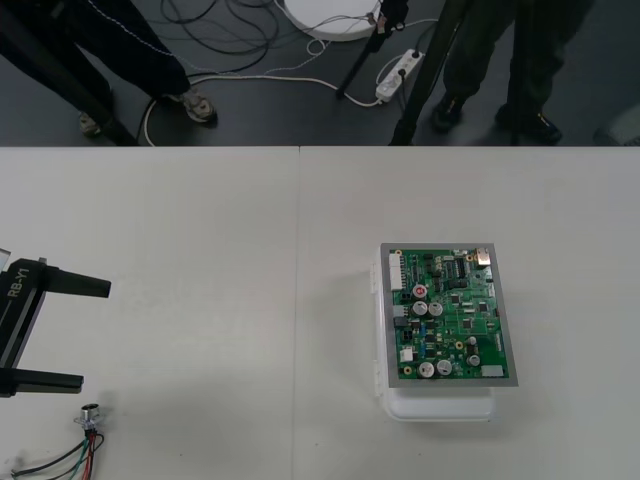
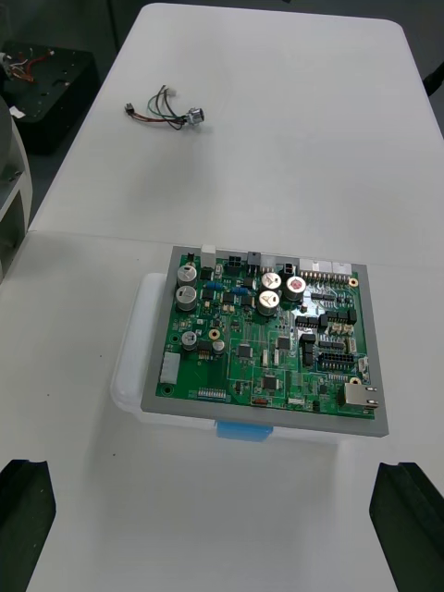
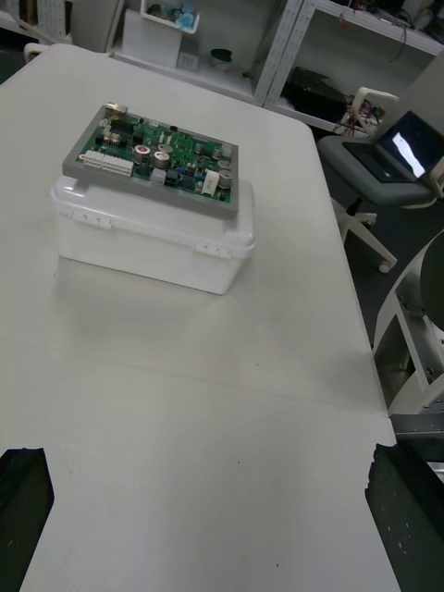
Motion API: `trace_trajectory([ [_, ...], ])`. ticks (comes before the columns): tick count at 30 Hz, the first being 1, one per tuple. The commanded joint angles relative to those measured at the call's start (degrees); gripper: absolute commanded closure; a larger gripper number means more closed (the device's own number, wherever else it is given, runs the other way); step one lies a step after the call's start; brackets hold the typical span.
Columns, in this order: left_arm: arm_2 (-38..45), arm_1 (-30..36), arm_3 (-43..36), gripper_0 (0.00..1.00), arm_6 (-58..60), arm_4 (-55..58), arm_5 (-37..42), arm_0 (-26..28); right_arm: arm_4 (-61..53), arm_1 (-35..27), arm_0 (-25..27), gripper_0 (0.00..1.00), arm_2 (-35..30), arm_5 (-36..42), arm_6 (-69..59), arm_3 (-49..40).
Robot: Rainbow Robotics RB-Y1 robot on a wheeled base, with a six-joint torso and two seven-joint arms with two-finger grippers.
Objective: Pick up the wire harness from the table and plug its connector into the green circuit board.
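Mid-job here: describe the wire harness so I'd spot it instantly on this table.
Start at the light table and go to its robot-side left corner, away from the green circuit board. There, just beside the open left gripper, lies the wire harness. It is the only loose item: thin red, black and green wires ending in a round metal socket.

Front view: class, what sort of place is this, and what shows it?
Probably a robotics test bench: a green circuit board on a table, a loose wire harness, the left gripper nearby, fingers open.
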Motion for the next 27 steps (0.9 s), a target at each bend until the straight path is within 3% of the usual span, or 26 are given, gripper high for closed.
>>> trace_trajectory([
  [1, 0.8, -0.7, 0.5, 0.0, -3.3, -1.0, -3.1, 0.6, -0.9, -1.3, 0.4, 0.0, 0.5, -0.4, -1.6, 0.1],
  [7, 0.8, 0.9, 0.5, 0.0, -5.2, -3.6, -3.6, 0.6, -0.9, -1.3, 0.4, 0.0, 0.5, -0.4, -1.6, 0.1],
  [27, 0.8, 11.7, 0.4, 0.0, -30.9, -15.1, -2.6, 1.3, -1.7, -1.7, 2.5, 0.0, 4.3, -0.4, -1.2, 1.2],
])
